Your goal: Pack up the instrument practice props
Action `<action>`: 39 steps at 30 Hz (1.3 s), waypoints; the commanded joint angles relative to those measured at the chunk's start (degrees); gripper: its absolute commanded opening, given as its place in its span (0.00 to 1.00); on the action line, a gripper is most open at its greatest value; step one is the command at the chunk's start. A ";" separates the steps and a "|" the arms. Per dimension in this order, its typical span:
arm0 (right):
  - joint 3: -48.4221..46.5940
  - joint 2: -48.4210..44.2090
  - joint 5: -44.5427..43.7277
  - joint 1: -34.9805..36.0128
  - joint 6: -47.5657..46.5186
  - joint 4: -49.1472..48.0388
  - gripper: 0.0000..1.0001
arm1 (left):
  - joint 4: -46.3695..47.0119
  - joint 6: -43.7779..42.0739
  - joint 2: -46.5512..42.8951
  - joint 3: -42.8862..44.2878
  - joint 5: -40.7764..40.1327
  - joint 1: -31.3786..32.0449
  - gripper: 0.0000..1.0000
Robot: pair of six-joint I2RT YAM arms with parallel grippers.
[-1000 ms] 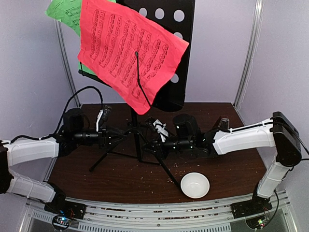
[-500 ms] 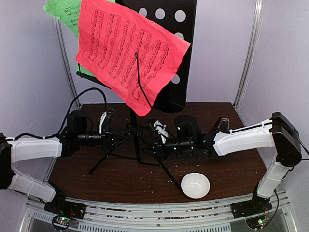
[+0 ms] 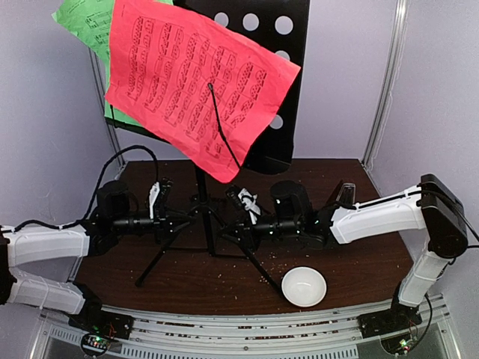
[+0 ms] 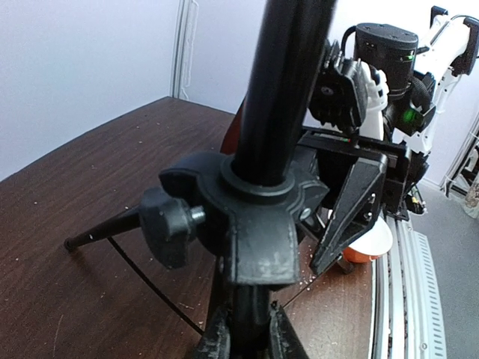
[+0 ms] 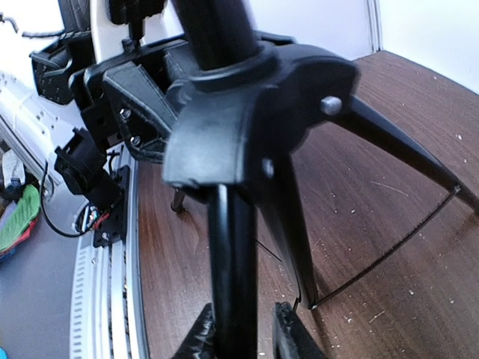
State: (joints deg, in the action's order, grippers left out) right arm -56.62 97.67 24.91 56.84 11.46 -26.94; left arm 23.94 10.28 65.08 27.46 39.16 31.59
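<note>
The left pincer (image 4: 251, 340) is pinching the pole (image 4: 288, 75) of the music stand (image 3: 288, 90), with its two fingers (image 4: 213, 340) pressing on the pole from either side just under the hub (image 4: 254, 209) where the legs are branching off. In the top view this pincer is reaching in from 9 o'clock. A knob (image 4: 168, 224) is sticking out of the hub toward 9 o'clock in the left wrist view.

The right pincer (image 5: 243, 333) is reaching in from 3 o'clock and straddling the same pole close to the hub. Its fingers (image 5: 292, 333) are standing slightly spread, one lying against the pole while a sliver of table (image 3: 359, 247) is showing between the pole and the other.

The music stand is standing near the middle of the table, between the two pincers, with one leg running out toward 7 o'clock and another toward 5 o'clock. Its black perforated desk is rising over the 12 o'clock side. The red sheet (image 3: 194, 82) is lying tilted across the front of the desk under a thin wire arm. The green sheet (image 3: 82, 22) is sitting behind it, poking out toward 10 o'clock.

A white bowl (image 3: 303, 286) is sitting at 5 o'clock by the near edge, just beside the tip of a leg, and crumbs (image 3: 247, 258) are lying scattered over the table
</note>
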 commanded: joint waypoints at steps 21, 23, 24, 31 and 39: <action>17.87 -16.26 -19.44 -2.49 4.44 -16.01 0.83 | 5.24 4.84 0.26 -1.01 -21.83 -0.73 0.00; 19.82 -18.03 -20.88 -2.50 5.12 -16.52 0.83 | 7.62 6.23 2.42 -0.21 -21.27 -0.74 0.00; 20.56 -18.92 -21.56 -2.51 5.53 -16.57 0.83 | 8.28 6.91 3.68 0.45 -21.09 -0.69 0.00; 23.05 -23.71 -24.60 -2.52 7.54 -13.76 0.84 | 14.78 10.99 9.73 3.56 -22.07 -0.36 0.00; 24.94 -26.22 -26.59 -2.59 9.37 -13.43 0.84 | 17.97 12.41 14.17 5.50 -24.79 1.05 0.00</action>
State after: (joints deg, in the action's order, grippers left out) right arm -32.82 72.99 1.02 54.50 19.14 -40.56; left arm 38.57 17.93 77.21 31.00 19.77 32.25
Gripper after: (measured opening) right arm 0.838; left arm 0.136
